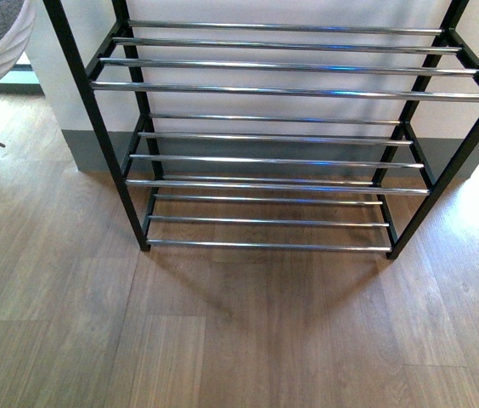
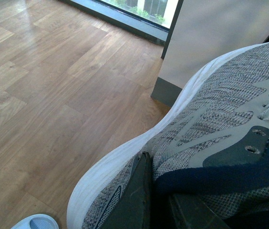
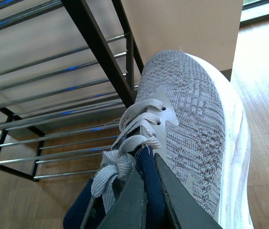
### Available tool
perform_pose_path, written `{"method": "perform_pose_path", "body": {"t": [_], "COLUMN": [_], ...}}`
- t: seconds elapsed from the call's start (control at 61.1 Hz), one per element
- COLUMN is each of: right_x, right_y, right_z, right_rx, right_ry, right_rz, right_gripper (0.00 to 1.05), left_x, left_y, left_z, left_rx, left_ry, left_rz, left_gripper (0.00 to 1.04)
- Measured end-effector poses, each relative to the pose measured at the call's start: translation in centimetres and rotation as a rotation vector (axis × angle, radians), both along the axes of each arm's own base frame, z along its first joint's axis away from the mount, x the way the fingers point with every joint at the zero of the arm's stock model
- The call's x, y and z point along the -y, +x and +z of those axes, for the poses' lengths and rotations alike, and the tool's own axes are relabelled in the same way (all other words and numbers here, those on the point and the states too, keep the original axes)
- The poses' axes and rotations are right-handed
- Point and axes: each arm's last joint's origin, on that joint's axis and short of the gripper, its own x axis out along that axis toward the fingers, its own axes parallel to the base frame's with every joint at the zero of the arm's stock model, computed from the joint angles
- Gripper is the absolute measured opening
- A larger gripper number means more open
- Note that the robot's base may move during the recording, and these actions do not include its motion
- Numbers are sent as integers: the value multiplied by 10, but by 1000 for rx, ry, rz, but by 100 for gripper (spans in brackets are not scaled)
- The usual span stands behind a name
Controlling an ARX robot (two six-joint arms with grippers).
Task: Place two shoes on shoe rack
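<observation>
Two finger pairs, each pinched tight on a shoe collar. Left gripper point(image 2: 160, 186) holds a grey knit sneaker point(image 2: 211, 119) aloft over the wooden floor point(image 2: 53, 95); right gripper point(image 3: 149, 171) holds the second sneaker point(image 3: 196, 119) just beside a black upright of the shoe rack point(image 1: 282, 90), both shoes off its chrome rods

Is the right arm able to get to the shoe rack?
Probably yes. The right gripper, clamped on its gray sneaker, hangs close beside the shoe rack, with nothing showing between them.
</observation>
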Motion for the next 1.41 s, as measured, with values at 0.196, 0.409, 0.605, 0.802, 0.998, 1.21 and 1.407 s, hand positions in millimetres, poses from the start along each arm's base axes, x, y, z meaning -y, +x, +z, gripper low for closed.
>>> {"method": "perform_pose_path", "body": {"t": [0.196, 0.409, 0.605, 0.802, 0.998, 1.21, 1.407], "right_x": [0, 0, 0, 0, 0, 0, 0], "right_y": [0, 0, 0, 0, 0, 0, 0], "right_z": [0, 0, 0, 0, 0, 0, 0], "right_rx": [1, 2, 0, 1, 2, 1, 2], "right_ry": [2, 3, 0, 2, 3, 1, 2], "right_rz": [6, 10, 1, 4, 8, 2, 7], "right_gripper": [1, 1, 1, 1, 1, 1, 1], "left_x": [0, 0, 0, 0, 0, 0, 0], "left_y": [0, 0, 0, 0, 0, 0, 0], "left_z": [0, 0, 0, 0, 0, 0, 0], "left_rx": [0, -1, -1, 0, 0, 0, 0], "left_ry": [1, 0, 1, 1, 1, 1, 1], "left_rz": [1, 0, 1, 3, 3, 4, 3], "left_gripper": [2, 2, 2, 2, 2, 2, 2]}}
